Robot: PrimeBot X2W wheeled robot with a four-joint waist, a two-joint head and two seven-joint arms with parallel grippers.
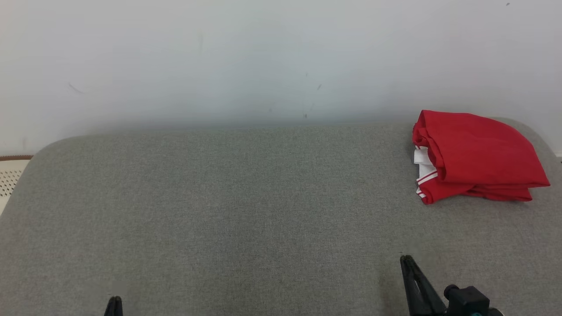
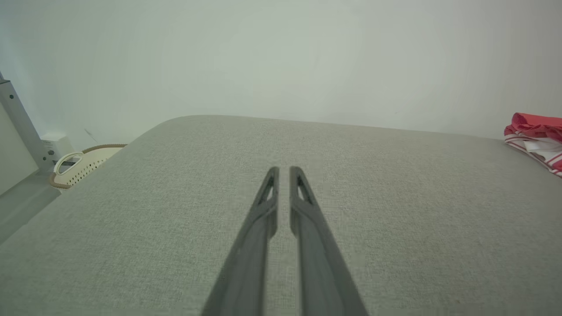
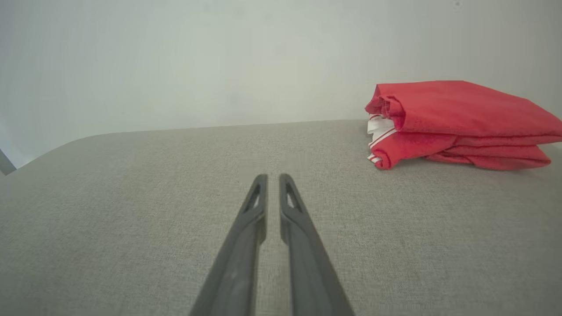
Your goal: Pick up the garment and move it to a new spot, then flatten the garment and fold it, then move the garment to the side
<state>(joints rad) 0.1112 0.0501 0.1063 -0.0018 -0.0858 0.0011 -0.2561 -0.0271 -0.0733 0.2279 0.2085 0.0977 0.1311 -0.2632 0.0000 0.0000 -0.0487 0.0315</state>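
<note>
While the robot is looking down at the grey woven-fabric padded surface (image 1: 219, 197), a cream perforated plastic basket with a brown rim (image 1: 9, 175) is peeking in at the far left edge. It's sitting lower than the surface, next to a grey metal post (image 2: 17, 118) in the left wrist view.

Moving right, the left gripper (image 1: 113, 305) is just poking its dark fingertips up from the bottom of the head view. From its own wrist camera the left gripper (image 2: 284, 169) is hovering low over bare grey fabric. Its two long fingers are running almost parallel with a thin slit between them. So it's narrow and holding nothing.

Further right, the right gripper (image 1: 406, 263) is pointing up the head view. From the right wrist camera it's looking the same (image 3: 272, 176), with the fingers drawn close, a slim gap showing, nothing pinched, and the tips aiming at open fabric.

Over at the far right, the red folded garment with white striped trim (image 1: 476, 153) is lying in a neat stack at the back right corner of the surface, close to the plain white wall (image 1: 263, 57). It's sitting well apart from both grippers. The white trim is showing on its left end, and the top layer is draping smoothly over the folds beneath.
</note>
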